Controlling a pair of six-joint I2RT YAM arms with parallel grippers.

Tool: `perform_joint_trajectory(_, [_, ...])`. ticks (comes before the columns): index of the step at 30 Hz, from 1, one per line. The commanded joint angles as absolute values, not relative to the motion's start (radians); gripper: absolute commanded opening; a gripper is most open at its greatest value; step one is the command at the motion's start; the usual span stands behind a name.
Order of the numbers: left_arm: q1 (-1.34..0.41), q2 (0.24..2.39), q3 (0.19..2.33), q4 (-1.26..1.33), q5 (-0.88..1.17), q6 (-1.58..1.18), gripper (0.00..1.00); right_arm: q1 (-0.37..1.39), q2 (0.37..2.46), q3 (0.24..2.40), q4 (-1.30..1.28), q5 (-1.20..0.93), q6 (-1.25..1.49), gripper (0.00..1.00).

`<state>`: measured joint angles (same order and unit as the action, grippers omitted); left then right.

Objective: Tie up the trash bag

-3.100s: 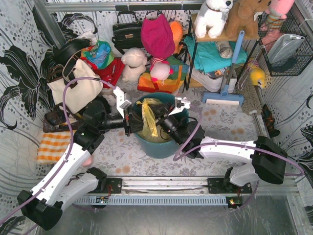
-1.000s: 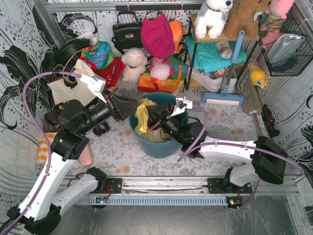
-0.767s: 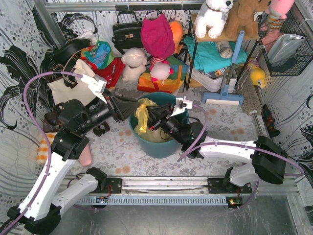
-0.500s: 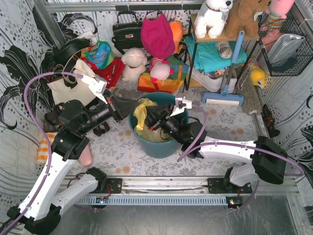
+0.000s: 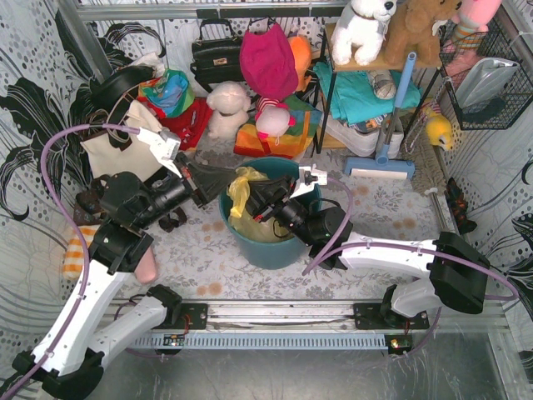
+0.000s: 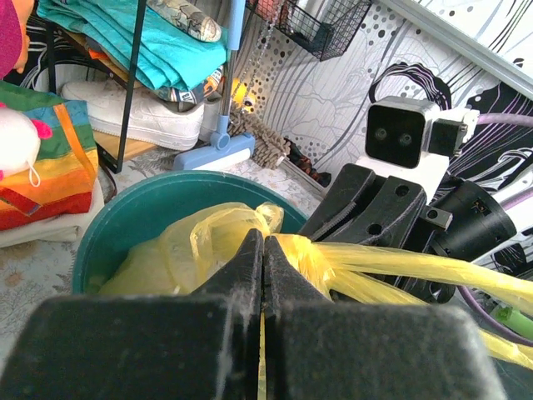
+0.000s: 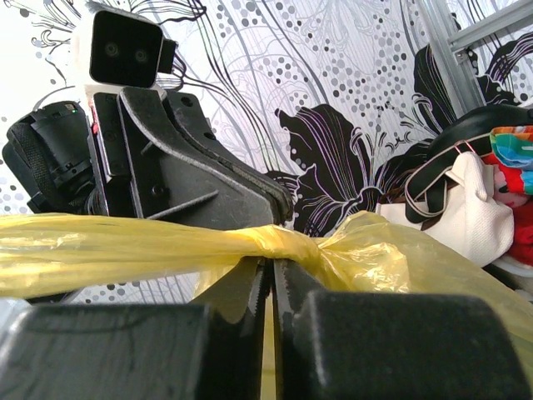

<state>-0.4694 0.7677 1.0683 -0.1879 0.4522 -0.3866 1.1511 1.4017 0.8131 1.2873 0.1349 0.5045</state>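
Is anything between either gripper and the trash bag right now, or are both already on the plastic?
Nothing visible is in the way. The left gripper and right gripper are each shut on the trash bag, its twisted neck stretched between them above the teal bin.

Bright, even light fills the overhead view, with soft shadows and crisp detail. In the wrist views the left gripper (image 6: pixel 263 250) and right gripper (image 7: pixel 271 279) loom dark and blurred up close, while the trash bag (image 7: pixel 366 250) glows translucent yellow against sharper, slightly washed-out wallpaper (image 7: pixel 333 83)
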Motion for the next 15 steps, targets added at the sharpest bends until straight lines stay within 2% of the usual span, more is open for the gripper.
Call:
perform_joint_trajectory(1, [-0.465,0.77,1.131,-0.123,0.426,-0.354,0.0,1.149,1.371,0.841,1.304,0.133,0.501,0.07])
perform_joint_trajectory(15, [-0.465,0.803,1.209,-0.156,0.356,-0.282,0.0,1.148,1.351,0.828,1.282,0.139,0.498,0.12])
